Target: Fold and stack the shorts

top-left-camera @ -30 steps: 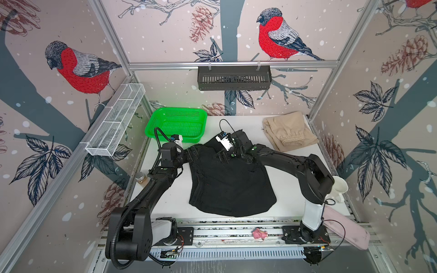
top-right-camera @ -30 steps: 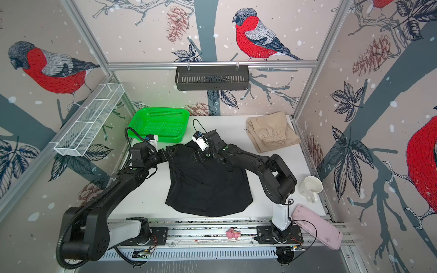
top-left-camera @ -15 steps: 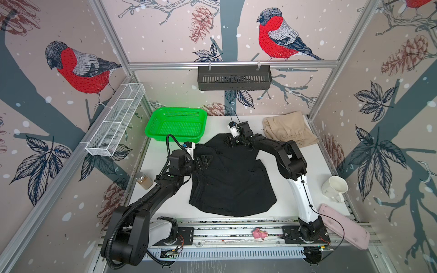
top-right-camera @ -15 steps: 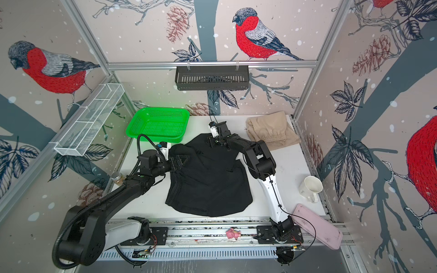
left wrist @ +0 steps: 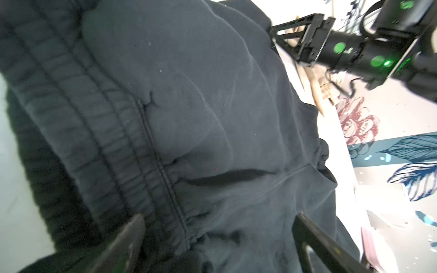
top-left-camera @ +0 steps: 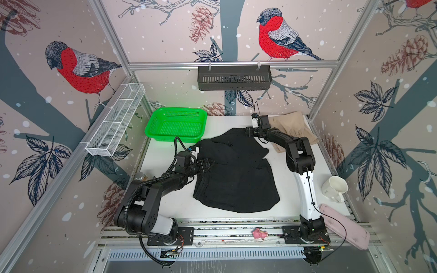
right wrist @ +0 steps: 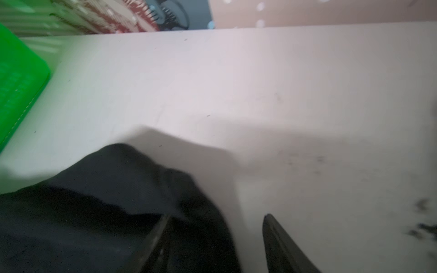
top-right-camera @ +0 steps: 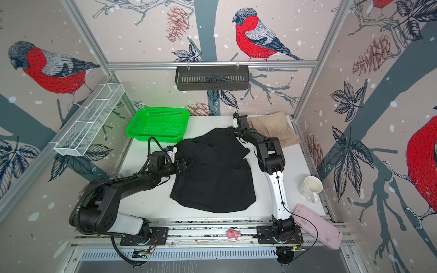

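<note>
— What is lying under the left pincer (left wrist: 218,216)?
— Black matt cloth shorts (left wrist: 212,106), waistband looking ribbed.
— And ahead of the right pincer (right wrist: 217,216)?
— Smooth white tabletop (right wrist: 260,82) is showing scuffs; green plastic basket (right wrist: 16,82) is looking glossy.

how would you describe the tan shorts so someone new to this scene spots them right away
Start at the white table and go to its far right corner, right of the black wall basket. The tan shorts lie there in a flat folded pad. They are the only light cloth; the black shorts spread across the middle.
</note>
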`<action>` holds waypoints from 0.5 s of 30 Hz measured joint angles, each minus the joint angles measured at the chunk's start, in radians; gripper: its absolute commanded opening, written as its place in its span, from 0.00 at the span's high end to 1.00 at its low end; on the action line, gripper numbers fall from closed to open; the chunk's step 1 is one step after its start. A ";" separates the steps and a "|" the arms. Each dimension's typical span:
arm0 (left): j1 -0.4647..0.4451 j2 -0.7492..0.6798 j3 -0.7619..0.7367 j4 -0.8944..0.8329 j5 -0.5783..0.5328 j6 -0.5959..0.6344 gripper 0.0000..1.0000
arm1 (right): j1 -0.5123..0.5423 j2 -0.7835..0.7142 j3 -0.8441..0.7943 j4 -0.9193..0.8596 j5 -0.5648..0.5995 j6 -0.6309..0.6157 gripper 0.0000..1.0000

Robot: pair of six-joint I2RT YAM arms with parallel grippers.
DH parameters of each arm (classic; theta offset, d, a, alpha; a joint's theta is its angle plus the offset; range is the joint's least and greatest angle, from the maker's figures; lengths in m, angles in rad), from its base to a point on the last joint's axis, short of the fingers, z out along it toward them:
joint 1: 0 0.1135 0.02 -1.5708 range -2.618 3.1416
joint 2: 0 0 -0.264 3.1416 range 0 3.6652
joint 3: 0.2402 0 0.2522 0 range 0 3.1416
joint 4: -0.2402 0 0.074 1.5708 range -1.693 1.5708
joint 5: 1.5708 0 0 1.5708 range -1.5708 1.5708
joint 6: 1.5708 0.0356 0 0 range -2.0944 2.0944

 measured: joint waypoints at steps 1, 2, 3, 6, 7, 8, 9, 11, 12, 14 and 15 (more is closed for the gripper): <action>0.000 -0.003 0.008 -0.015 -0.011 0.005 0.02 | -0.011 0.000 0.014 -0.007 0.008 0.000 0.32; 0.000 -0.009 0.014 -0.027 -0.020 0.007 0.02 | -0.019 0.000 0.029 -0.011 0.014 -0.004 0.31; 0.000 -0.021 0.023 -0.043 -0.020 0.012 0.02 | -0.022 -0.004 0.043 -0.020 0.017 -0.009 0.30; 0.000 -0.069 0.076 -0.073 -0.019 0.026 0.02 | -0.014 -0.075 -0.012 -0.026 0.015 -0.028 0.28; 0.000 -0.090 0.100 -0.084 -0.018 0.026 0.02 | -0.013 -0.126 -0.066 -0.026 0.013 -0.027 0.27; 0.000 -0.112 0.119 -0.093 -0.017 0.026 0.02 | -0.013 -0.187 -0.130 -0.030 0.008 -0.024 0.26; 0.000 -0.136 0.134 -0.101 -0.017 0.026 0.02 | -0.014 -0.255 -0.197 -0.032 0.006 -0.018 0.25; -0.001 -0.200 0.145 -0.135 -0.021 0.025 0.02 | -0.026 -0.419 -0.365 -0.019 0.015 0.005 0.23; -0.001 -0.237 0.142 -0.163 -0.023 0.021 0.02 | -0.032 -0.510 -0.464 -0.002 0.023 0.024 0.22; -0.002 -0.310 0.114 -0.211 -0.049 0.010 0.02 | -0.043 -0.678 -0.657 0.011 0.040 0.055 0.21; -0.003 -0.349 0.090 -0.248 -0.067 -0.001 0.02 | -0.045 -0.764 -0.761 0.010 0.052 0.080 0.21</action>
